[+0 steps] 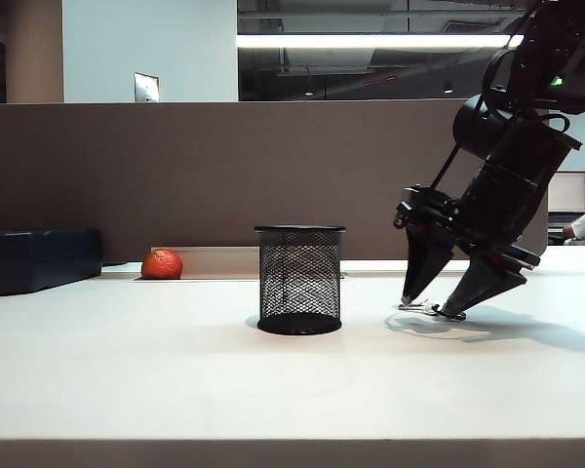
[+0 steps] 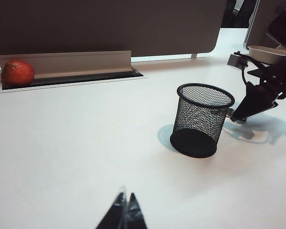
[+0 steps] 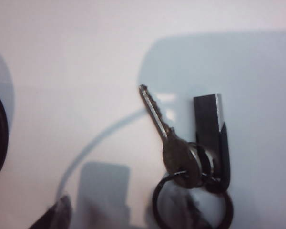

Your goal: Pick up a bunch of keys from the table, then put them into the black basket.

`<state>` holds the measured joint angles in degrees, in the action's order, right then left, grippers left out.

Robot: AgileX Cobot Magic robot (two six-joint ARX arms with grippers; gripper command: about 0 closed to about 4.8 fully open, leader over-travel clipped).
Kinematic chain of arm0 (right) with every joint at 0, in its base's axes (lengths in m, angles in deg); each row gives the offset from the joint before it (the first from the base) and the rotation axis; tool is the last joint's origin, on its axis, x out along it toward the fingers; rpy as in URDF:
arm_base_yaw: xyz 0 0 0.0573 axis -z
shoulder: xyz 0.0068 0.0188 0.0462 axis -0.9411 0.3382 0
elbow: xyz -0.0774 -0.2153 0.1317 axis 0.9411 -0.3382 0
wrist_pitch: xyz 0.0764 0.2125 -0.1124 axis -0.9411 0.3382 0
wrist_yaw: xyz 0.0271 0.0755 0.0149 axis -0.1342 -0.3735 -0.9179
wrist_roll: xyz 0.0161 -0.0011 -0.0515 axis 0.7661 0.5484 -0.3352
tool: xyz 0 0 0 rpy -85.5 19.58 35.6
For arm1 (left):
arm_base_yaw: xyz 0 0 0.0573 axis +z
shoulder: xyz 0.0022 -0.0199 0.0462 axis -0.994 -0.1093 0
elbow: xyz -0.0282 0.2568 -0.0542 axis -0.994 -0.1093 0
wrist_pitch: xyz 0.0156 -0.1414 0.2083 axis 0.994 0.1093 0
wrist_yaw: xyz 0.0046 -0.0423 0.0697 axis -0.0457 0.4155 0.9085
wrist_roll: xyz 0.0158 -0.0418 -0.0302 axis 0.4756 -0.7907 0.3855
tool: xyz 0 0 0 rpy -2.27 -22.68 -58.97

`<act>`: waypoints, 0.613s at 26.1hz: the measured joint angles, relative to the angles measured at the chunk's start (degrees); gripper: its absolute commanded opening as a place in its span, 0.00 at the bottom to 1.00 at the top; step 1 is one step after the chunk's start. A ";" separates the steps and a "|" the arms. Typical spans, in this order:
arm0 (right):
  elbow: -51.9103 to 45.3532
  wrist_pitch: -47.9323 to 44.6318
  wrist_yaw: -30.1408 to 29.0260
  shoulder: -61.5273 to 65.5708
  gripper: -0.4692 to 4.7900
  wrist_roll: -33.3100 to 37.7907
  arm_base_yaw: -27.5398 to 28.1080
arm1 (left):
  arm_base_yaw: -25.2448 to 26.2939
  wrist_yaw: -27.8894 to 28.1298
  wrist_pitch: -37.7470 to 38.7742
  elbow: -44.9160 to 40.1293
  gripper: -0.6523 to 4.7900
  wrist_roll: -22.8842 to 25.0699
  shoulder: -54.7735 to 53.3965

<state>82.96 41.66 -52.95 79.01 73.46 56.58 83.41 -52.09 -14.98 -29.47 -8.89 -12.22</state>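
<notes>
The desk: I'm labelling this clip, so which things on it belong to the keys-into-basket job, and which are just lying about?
Part of the job:
- keys, flat on the desk
- black basket, upright
- right claw, down over the keys

Lying about:
- orange ball, by the back partition
- dark case, far left
- left claw, away from the keys

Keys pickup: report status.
Right gripper down over bunch of keys, jaws apart. Left gripper parked, shut. Keys flat on table, right of black basket. Path clear.
</notes>
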 measured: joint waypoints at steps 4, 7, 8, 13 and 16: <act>0.00 0.13 0.83 0.17 0.51 0.00 -0.04 | 0.00 0.02 0.00 0.00 0.11 0.00 0.00; 0.00 0.15 1.31 0.17 0.43 0.02 -0.11 | 0.00 0.04 0.00 0.00 0.11 0.00 0.00; 0.00 0.15 1.53 0.20 0.40 0.02 -0.15 | 0.00 0.04 0.00 0.00 0.11 0.00 0.00; 0.00 0.17 3.89 0.22 0.35 0.02 -0.20 | 0.00 0.07 0.00 0.00 0.11 0.00 0.00; 0.00 0.13 4.44 0.24 0.17 0.07 -0.20 | 0.00 0.07 0.00 0.00 0.11 0.00 0.00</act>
<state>82.96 41.79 -48.51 79.25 73.52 56.39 83.41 -52.02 -14.98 -29.47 -8.89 -12.22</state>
